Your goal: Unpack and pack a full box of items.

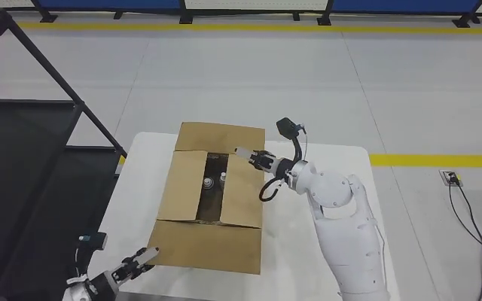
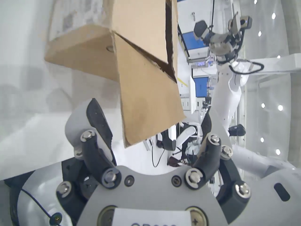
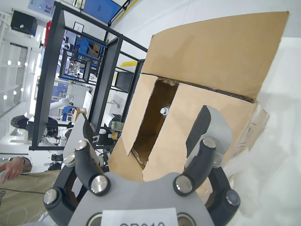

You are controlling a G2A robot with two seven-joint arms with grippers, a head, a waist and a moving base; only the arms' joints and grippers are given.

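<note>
1. The step in hand looks like opening the brown cardboard box point(image 1: 183, 188) so that it can be unpacked. It stands in the middle of the white table point(image 1: 309, 248). Its far flap point(image 1: 222, 138) and near flap point(image 1: 207, 247) are folded outward, while the two long side flaps lie nearly level across the top.
2. The right gripper point(image 1: 242, 152) is at the far corner of the right-hand long flap point(image 1: 242, 194), its claw spread with nothing in it. The right wrist view has one finger point(image 3: 204, 128) over that flap. Whether it touches the card cannot be told.
3. To do this well, the claw would probably catch the flap's free edge along the slit, then swing it up and outward about its fold. Pulling sideways risks dragging the box.
4. The left gripper point(image 1: 143, 259) is just off the box's near corner on the robot's left. Its claw is also spread and empty, and the near flap's edge point(image 2: 150, 109) juts toward it. From there it could steady the box or take the other long flap point(image 1: 183, 186).
5. Only a narrow dark gap lies between the long flaps, so a reach inside seems unwise until both are turned back.
6. In that gap two small bottles with pale caps point(image 1: 205, 183) point(image 1: 223, 177) stand upright near the far end. One cap point(image 3: 164, 111) shows in the right wrist view. The rest of the box's contents are hidden under the flaps.
</note>
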